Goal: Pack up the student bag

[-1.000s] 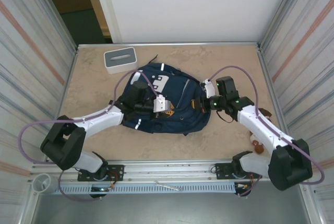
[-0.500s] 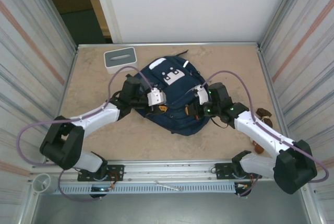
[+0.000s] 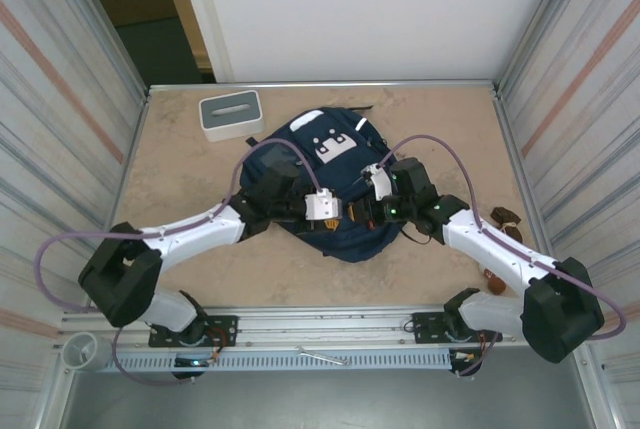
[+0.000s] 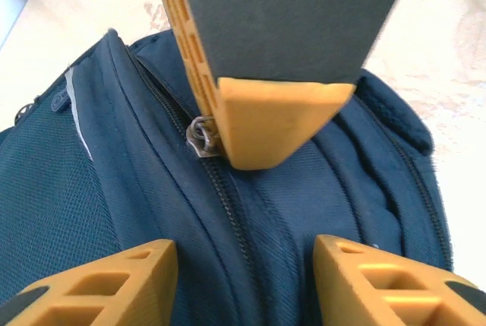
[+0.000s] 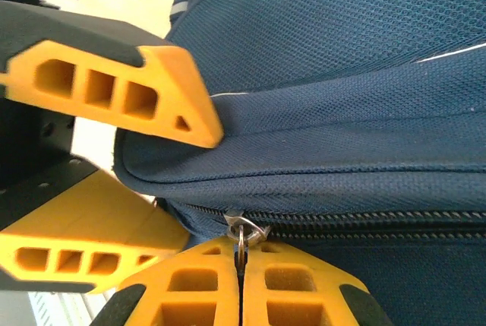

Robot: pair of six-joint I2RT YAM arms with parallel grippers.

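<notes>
The navy student bag (image 3: 325, 164) lies mid-table with its white patch facing up. My right gripper (image 5: 241, 254) is shut on the metal zipper pull (image 5: 241, 236) at the bag's near edge (image 3: 362, 212). My left gripper (image 4: 247, 265) stands open, with one finger (image 5: 114, 87) on top of a fold of the bag and the other (image 5: 83, 257) below it. That fold of fabric with its zipper track (image 4: 228, 204) runs between the fingers. In the left wrist view the right gripper's fingertips (image 4: 266, 121) sit right at the pull (image 4: 201, 140). In the top view the left gripper (image 3: 347, 215) almost meets the right one.
A grey-and-white box (image 3: 230, 114) sits at the back left of the table. Small brown items (image 3: 505, 217) lie near the right wall, by the right forearm. Metal walls close in both sides.
The bag has turned and bunched toward the middle, its white patch now facing up. The right gripper moved in to the bag's near edge. The left jaws went from shut to open.
</notes>
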